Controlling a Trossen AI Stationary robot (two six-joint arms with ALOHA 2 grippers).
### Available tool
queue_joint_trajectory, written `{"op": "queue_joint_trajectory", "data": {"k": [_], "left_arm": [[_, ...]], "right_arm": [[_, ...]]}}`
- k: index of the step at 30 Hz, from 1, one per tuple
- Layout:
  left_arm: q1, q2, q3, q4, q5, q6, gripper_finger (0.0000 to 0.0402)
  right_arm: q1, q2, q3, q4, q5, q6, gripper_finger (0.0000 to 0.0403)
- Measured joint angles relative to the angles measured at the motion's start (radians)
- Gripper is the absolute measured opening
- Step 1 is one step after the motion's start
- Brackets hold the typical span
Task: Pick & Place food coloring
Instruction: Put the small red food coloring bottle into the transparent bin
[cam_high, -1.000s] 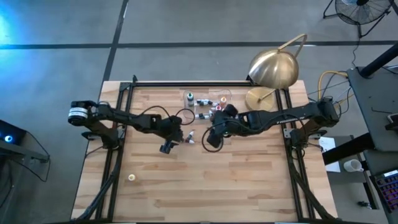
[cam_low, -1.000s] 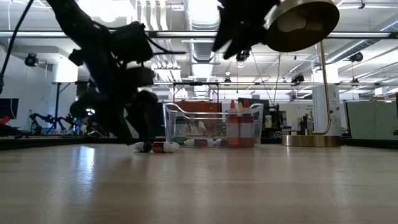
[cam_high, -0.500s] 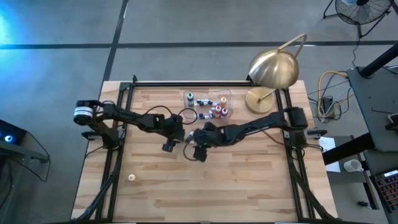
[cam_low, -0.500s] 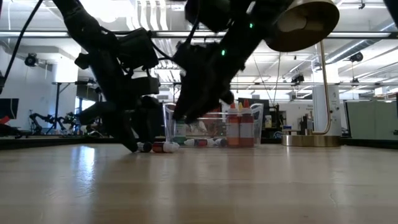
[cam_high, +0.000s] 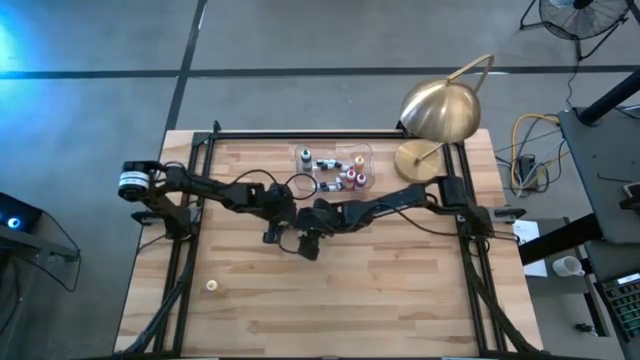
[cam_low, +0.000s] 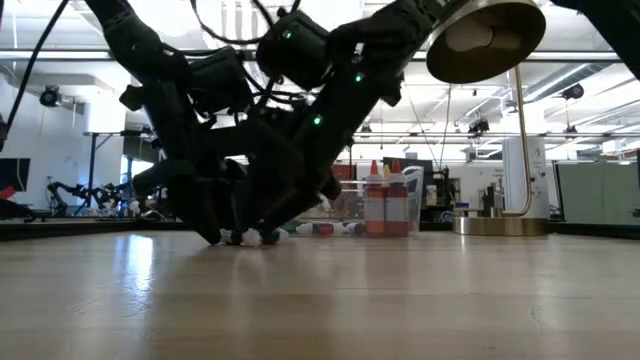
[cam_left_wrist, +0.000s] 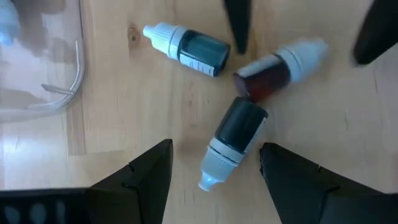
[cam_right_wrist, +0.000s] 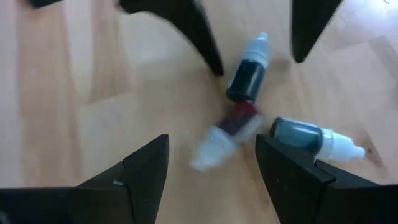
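Observation:
Three food coloring bottles lie on their sides on the wood: a teal one (cam_left_wrist: 189, 51), a red one (cam_left_wrist: 280, 71) and a dark one (cam_left_wrist: 235, 138), all with white caps. My left gripper (cam_left_wrist: 214, 180) is open, its fingers either side of the dark bottle's cap end without touching it. My right gripper (cam_right_wrist: 211, 168) is open and faces it from the other side, its fingers flanking the red bottle (cam_right_wrist: 233, 127). In the high view both grippers (cam_high: 275, 228) (cam_high: 310, 242) meet over these bottles. More bottles stand in the clear tub (cam_high: 340, 168).
The clear tub (cam_low: 340, 200) stands just beyond the loose bottles; its corner (cam_left_wrist: 43, 68) shows in the left wrist view. A brass lamp (cam_high: 440, 110) stands at the far right corner. A small pale object (cam_high: 212, 285) lies near the front left.
My right gripper has come down from above the tub toward the table's left and near edge, and now stands low over the loose bottles, opposite my left gripper. The bottles have stayed where they were.

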Motion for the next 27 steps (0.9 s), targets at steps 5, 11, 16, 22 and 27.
{"op": "queue_joint_trajectory", "data": {"k": [5, 11, 16, 22, 27], "left_arm": [[0.0, -0.005, 0.0, -0.015, 0.001, -0.008, 0.0216], [0.0, -0.014, -0.003, -0.041, 0.007, 0.007, 0.0216], [0.0, -0.014, -0.003, -0.041, 0.009, 0.022, 0.0216], [0.0, -0.014, -0.003, -0.041, 0.01, 0.024, 0.0216], [0.0, -0.014, -0.004, -0.041, 0.01, 0.024, 0.0216]], "right_arm": [[-0.014, 0.029, 0.008, -0.01, 0.006, 0.023, 0.022], [-0.024, 0.038, 0.009, -0.003, 0.001, 0.122, 0.0185], [-0.029, 0.038, 0.008, 0.022, 0.023, 0.256, 0.0174], [-0.031, 0.043, 0.018, 0.022, 0.021, 0.449, 0.0187], [-0.034, 0.059, 0.031, 0.029, 0.028, 0.561, 0.0195]]}}
